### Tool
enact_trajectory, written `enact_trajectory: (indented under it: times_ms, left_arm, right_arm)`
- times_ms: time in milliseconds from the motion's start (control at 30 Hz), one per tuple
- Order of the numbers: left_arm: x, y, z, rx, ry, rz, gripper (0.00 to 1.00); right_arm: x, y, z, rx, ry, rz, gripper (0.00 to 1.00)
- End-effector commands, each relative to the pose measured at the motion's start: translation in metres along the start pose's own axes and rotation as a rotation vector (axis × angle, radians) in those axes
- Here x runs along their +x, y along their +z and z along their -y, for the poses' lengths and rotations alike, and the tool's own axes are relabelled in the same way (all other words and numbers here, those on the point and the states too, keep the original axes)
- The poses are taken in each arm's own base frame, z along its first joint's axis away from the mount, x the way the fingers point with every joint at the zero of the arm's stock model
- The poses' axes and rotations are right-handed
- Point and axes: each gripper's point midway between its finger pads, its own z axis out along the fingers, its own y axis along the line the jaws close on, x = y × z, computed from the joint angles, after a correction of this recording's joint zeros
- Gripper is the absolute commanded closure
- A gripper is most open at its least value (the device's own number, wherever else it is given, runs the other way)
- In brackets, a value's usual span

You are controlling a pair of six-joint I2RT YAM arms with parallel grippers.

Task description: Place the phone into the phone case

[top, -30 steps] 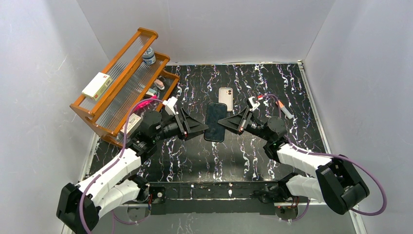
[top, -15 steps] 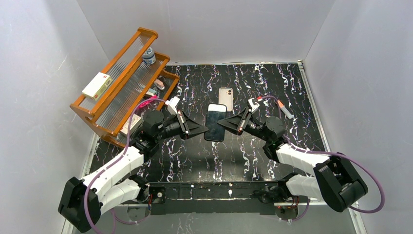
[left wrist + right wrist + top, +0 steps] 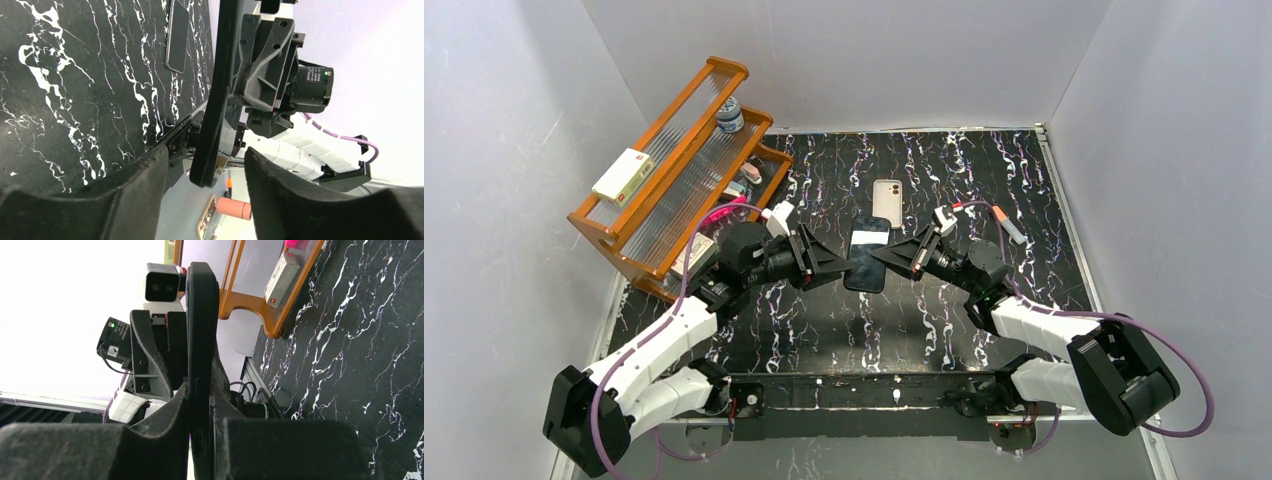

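White-shelled arms (image 3: 664, 340) with black joints carry purple cables (image 3: 1208, 400).

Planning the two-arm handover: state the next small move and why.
Probably close the left gripper on the phone: its fingers straddle one edge with gaps, while the right gripper alone clamps the other. The phone case lies just beyond.

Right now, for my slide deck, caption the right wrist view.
Right fingers clamp the black phone edge-on, marbled table and wooden rack behind.
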Motion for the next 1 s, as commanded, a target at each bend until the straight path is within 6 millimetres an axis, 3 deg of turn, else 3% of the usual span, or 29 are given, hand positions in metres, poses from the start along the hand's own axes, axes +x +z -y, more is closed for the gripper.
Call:
enact_trajectory:
  times_ms: [0,67,233,467,633,733,867,933,967]
  left_arm:
    - [-0.001,-0.012,0.01,0.01,0.005,0.026,0.38]
    - [0.002,-0.013,0.008,0.018,-0.004,0.021,0.31]
    - [0.003,-0.009,0.013,0.086,-0.025,0.022,0.28]
    - [0.004,0.001,0.01,0.123,-0.06,0.015,0.28]
    - [0.005,0.007,0.013,0.149,-0.092,0.013,0.34]
    - [0.009,0.011,0.018,0.157,-0.095,0.0,0.44]
    - [0.014,0.014,0.016,0.137,-0.107,-0.01,0.87]
    - [0.016,0.015,0.004,0.071,-0.112,-0.012,1.0]
    - [0.016,0.015,-0.003,0.029,-0.099,-0.013,1.0]
  right_arm:
    - [-0.015,-0.002,-0.042,-0.147,-0.046,0.077,0.99]
    - [-0.016,-0.002,-0.045,-0.16,-0.04,0.082,0.99]
    - [-0.016,-0.002,-0.05,-0.176,-0.027,0.075,0.99]
    - [-0.014,-0.006,-0.053,-0.188,-0.02,0.078,0.99]
    - [-0.012,-0.008,-0.049,-0.183,-0.01,0.076,0.99]
    - [-0.012,-0.009,-0.046,-0.181,-0.005,0.083,0.99]
    - [-0.011,-0.009,-0.036,-0.151,-0.033,0.087,0.99]
    - [-0.01,-0.009,-0.026,-0.112,-0.051,0.083,0.99]
    - [-0.009,-0.01,-0.021,-0.093,-0.058,0.083,0.99]
